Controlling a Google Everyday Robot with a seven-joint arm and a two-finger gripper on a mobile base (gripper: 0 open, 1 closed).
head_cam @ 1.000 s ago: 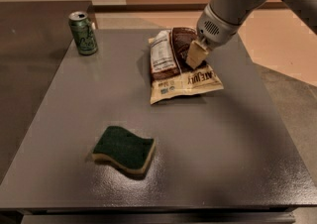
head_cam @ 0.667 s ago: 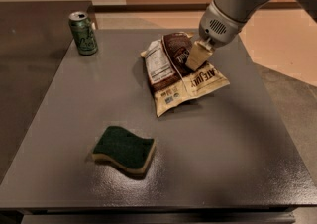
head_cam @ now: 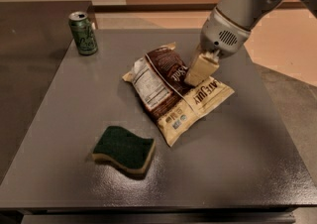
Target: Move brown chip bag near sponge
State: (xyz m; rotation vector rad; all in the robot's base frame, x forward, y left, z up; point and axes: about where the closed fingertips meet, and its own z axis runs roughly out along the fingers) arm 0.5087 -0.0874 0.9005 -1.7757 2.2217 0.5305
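Note:
The brown chip bag (head_cam: 166, 94) lies in the middle of the grey table, white nutrition label up, its cream band toward the front right. The gripper (head_cam: 198, 73) reaches down from the upper right and is shut on the bag's right upper part, with its cream fingers (head_cam: 202, 67) pressed together on the crinkled foil. The sponge (head_cam: 124, 149), dark green on top over yellow-tan foam, lies flat near the table's front left. The bag's lower corner is a short gap from the sponge's right end.
A green drink can (head_cam: 83, 32) stands upright at the table's back left corner. The grey table (head_cam: 247, 168) drops off at its front and right edges. A darker counter (head_cam: 29, 44) adjoins on the left.
The gripper has dragged the bag forward and left, toward the sponge, and the bag has turned. The sponge and the can have not moved.

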